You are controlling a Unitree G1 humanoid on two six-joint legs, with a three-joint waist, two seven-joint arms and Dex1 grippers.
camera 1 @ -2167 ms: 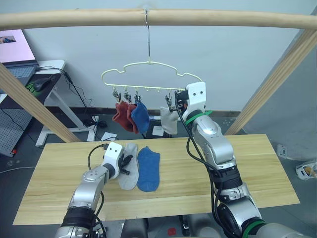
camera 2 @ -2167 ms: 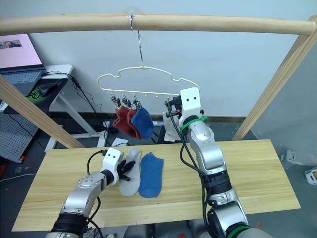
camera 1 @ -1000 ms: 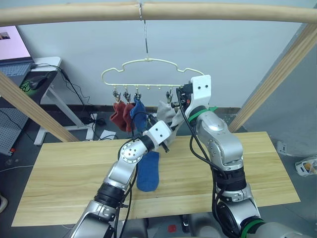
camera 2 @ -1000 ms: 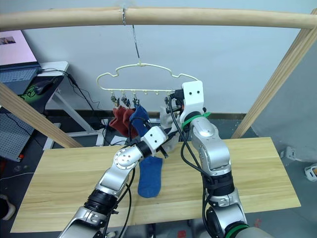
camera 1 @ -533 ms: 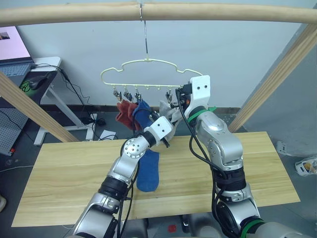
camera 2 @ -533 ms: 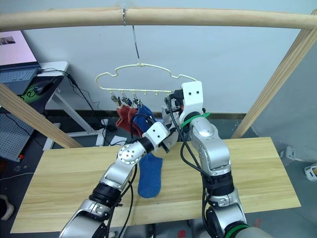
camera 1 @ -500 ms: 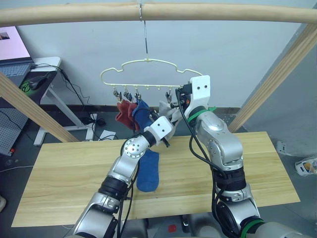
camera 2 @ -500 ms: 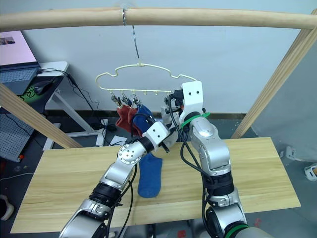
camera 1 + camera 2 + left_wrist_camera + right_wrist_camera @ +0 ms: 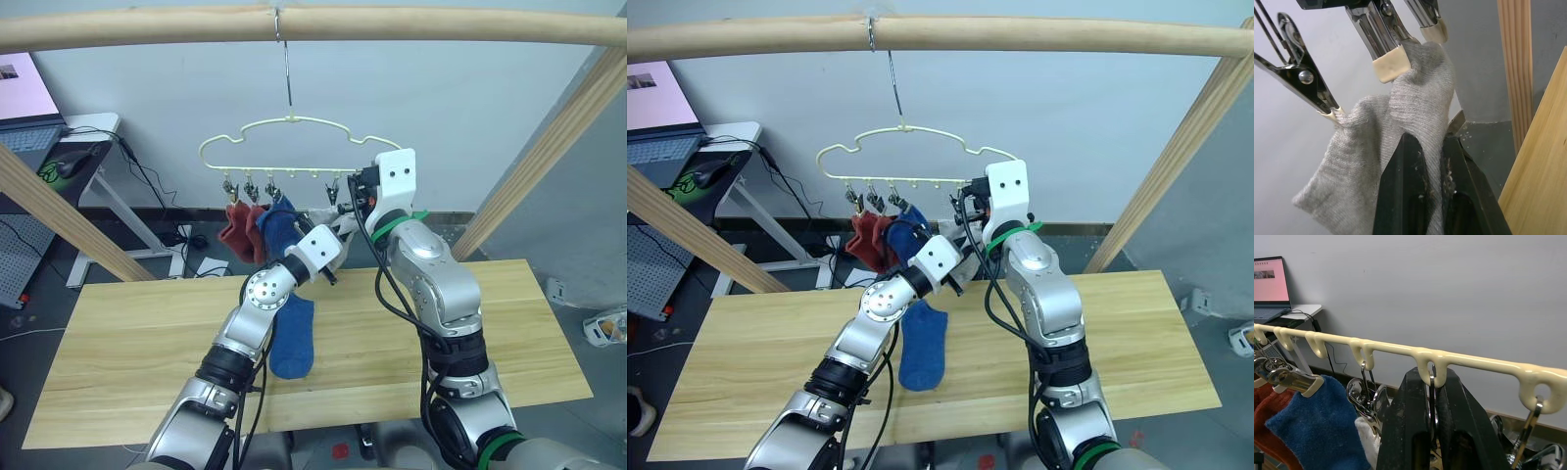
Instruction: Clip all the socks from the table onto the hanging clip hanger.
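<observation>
While the table holds just one sock now, a blue sock lying flat near the middle, two seconds back a grey one lay beside it; that grey one is off the wood and up at the hanger.

Hanger hangs by its hook from the wooden beam. Its whole frame looks to have stayed in place between the last frames; only the hanging socks shifted.

On the clips, from the robot's left: two red socks, a hanging blue sock, then grey fabric behind the arms.

Left gripper has risen from the table to the clip row, fingers clenched on the grey sock. In the left wrist view the sock's top edge sits at a clip, its cream pad against the knit; a second clip touches the fabric at the side. Whether the clip truly bites, I cannot tell.

Right gripper stays at the hanger's bar, fingers closed around the upper part of a clip.

Judgement: fifth sock near clipped; once released, only the blue one remains.
</observation>
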